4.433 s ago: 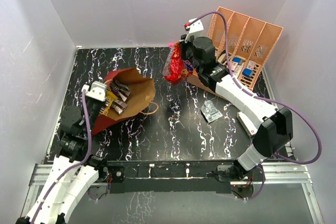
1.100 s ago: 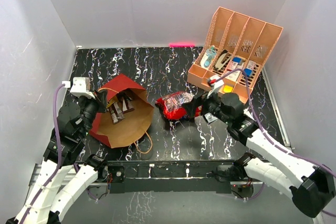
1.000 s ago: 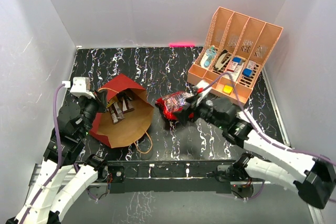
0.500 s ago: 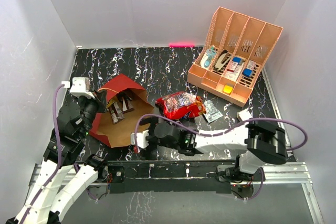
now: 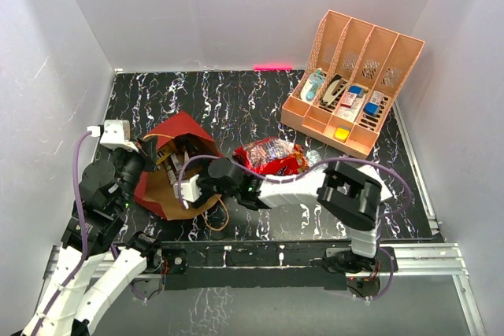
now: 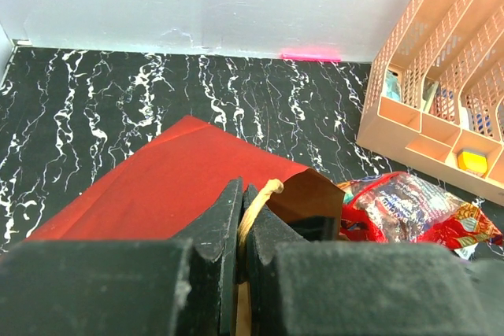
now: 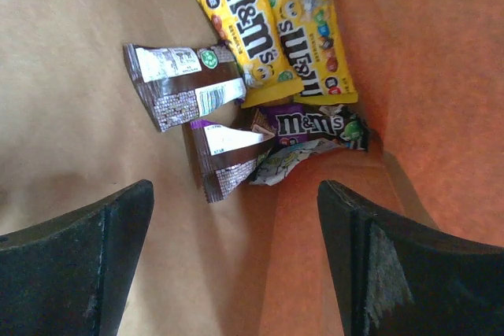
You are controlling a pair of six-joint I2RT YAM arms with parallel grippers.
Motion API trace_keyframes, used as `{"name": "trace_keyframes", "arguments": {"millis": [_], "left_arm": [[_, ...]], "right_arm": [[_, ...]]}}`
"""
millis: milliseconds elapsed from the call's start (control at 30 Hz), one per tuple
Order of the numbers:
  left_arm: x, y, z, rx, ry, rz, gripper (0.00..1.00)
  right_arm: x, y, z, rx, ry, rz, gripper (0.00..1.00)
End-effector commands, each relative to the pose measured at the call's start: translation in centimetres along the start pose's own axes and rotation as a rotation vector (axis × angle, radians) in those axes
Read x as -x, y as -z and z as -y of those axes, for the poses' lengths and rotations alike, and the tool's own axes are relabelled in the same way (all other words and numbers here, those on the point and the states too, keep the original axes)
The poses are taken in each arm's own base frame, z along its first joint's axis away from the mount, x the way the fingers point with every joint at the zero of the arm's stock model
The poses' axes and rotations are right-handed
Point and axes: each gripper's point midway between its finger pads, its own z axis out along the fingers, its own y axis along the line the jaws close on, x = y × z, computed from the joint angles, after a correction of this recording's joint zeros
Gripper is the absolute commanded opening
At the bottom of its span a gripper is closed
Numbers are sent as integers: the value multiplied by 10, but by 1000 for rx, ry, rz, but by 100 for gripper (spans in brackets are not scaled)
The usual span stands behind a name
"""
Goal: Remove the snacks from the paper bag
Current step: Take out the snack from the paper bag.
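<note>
The paper bag (image 5: pixel 185 127) lies on its side at the left of the table, red outside and brown inside, mouth towards the front right. My left gripper (image 6: pixel 241 218) is shut on its tan cord handle (image 6: pixel 266 192), at the bag's left rim (image 5: pixel 147 160). My right gripper (image 7: pixel 236 261) is open inside the bag (image 5: pixel 178 181), with nothing between its fingers. Ahead of it lie snacks: two yellow packets (image 7: pixel 276 25), two brown bars (image 7: pixel 185 84) and a purple packet (image 7: pixel 311 123). The big red packet (image 5: pixel 272 155) lies on the table right of the bag, also in the left wrist view (image 6: pixel 409 210).
The peach slotted organizer (image 5: pixel 354 76) stands at the back right with small items in its slots. A silvery packet (image 5: pixel 313 156) peeks out beside the red packet. The right arm's elbow (image 5: pixel 350 190) stands over the right side of the table. A loose cord handle (image 5: pixel 223 214) lies at the bag's front.
My right arm has swung left, away from the red packet on the table, and reached its gripper into the bag's mouth. The left gripper has kept its hold on the handle.
</note>
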Motion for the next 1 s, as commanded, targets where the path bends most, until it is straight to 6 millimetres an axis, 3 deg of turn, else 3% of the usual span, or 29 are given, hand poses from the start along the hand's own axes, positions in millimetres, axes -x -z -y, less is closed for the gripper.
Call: {"name": "trace_keyframes", "arguments": {"millis": [0,433,567,733,967], "left_arm": [[20,4,11,-55,14,56,0],[22,2,14,-62,8,54,0],[25,2,15,-64,9,56,0],[25,4,12,-50,3,54,0],[24,4,11,-51,2,53,0]], "right_arm": [[6,-26,21,-16,26,31,87],[-38,-77,9,4,64,-71,85],[-56,-91,13,-21,57,-115,74],[-58,-97,13,-24,47,-113,64],[-58,-98,11,-19,32,-108,36]]}}
